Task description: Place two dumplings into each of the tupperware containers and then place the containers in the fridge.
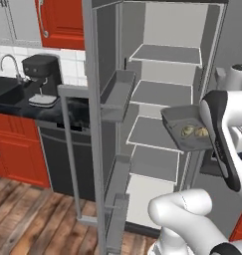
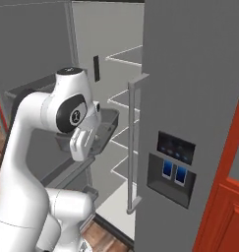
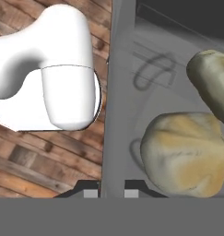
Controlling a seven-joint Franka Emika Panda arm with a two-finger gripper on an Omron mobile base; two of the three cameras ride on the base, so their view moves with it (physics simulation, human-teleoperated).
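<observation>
A tupperware container (image 1: 175,115), a shallow grey tray, hangs in the air in front of the open fridge (image 1: 165,94), level with its middle shelves. Two dumplings (image 1: 187,131) (image 1: 201,132) lie side by side in it. In the hand view my gripper (image 3: 111,192) is shut on the container's rim (image 3: 114,92), one fingertip on each side of it. Just inside that rim are one dumpling (image 3: 185,154) and another dumpling (image 3: 212,78). From the right base view the container (image 2: 105,123) juts out past my white wrist toward the shelves.
The fridge's left door (image 1: 100,99) stands open with bins on its inner side; its right door (image 2: 190,98) is closed and carries a dispenser panel (image 2: 172,165). To the left are a dark dishwasher (image 1: 67,159), a coffee machine (image 1: 42,74) and a sink faucet (image 1: 10,64).
</observation>
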